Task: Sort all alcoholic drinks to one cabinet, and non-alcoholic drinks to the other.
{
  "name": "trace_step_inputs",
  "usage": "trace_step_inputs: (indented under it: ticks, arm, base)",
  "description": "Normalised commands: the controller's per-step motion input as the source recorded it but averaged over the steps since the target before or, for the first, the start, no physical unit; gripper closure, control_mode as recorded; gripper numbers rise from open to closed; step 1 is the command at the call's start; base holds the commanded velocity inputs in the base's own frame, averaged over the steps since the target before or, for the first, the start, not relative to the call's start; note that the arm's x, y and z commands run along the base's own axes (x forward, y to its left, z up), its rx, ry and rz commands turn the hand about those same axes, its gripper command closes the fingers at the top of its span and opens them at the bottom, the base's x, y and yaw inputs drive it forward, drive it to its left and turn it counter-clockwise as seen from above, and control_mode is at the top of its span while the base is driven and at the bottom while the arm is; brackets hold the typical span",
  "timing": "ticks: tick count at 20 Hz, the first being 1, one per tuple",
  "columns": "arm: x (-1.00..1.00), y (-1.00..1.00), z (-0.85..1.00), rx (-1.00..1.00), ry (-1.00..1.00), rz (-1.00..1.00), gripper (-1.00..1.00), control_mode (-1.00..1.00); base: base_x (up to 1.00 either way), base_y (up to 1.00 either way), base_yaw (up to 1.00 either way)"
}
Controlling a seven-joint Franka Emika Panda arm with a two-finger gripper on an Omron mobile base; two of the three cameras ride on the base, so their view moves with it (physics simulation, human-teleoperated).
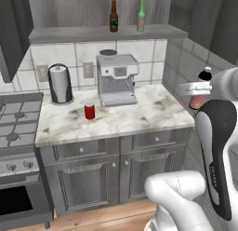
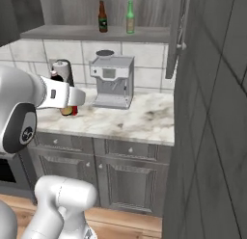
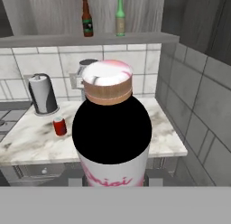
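My gripper (image 1: 199, 91) is shut on the pink bottle (image 1: 197, 102), whose tan cap (image 1: 205, 75) pokes up above the hand. It hangs in the air in front of the counter. Up close in the hand view, the pink bottle (image 3: 113, 128) hides the fingertips. A red soda can (image 1: 89, 112) stands on the counter left of the coffee machine. The brown beer bottle (image 1: 114, 16) and the green beer bottle (image 1: 141, 16) stand side by side on the open wall cabinet's shelf (image 1: 69, 35).
On the marble counter (image 1: 148, 113) a coffee machine (image 1: 117, 79) stands against the tiled back wall, with a paper towel holder (image 1: 60, 83) to its left. A stove (image 1: 14, 127) adjoins the counter's left end. An open cabinet door (image 2: 176, 35) hangs at the right.
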Motion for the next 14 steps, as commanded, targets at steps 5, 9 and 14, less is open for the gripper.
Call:
trace_step_inputs:
  ticks: [5, 9, 14]
  arm:
    - [0.00, 0.00, 0.00, 0.00, 0.00, 0.00, 1.00, 1.00]
    - [0.00, 0.00, 0.00, 0.00, 0.00, 0.00, 1.00, 1.00]
    - [0.00, 0.00, 0.00, 0.00, 0.00, 0.00, 1.00, 1.00]
  base:
    - [-0.22, 0.43, -0.01]
    - [-0.23, 0.42, -0.01]
    - [-0.25, 0.32, -0.02]
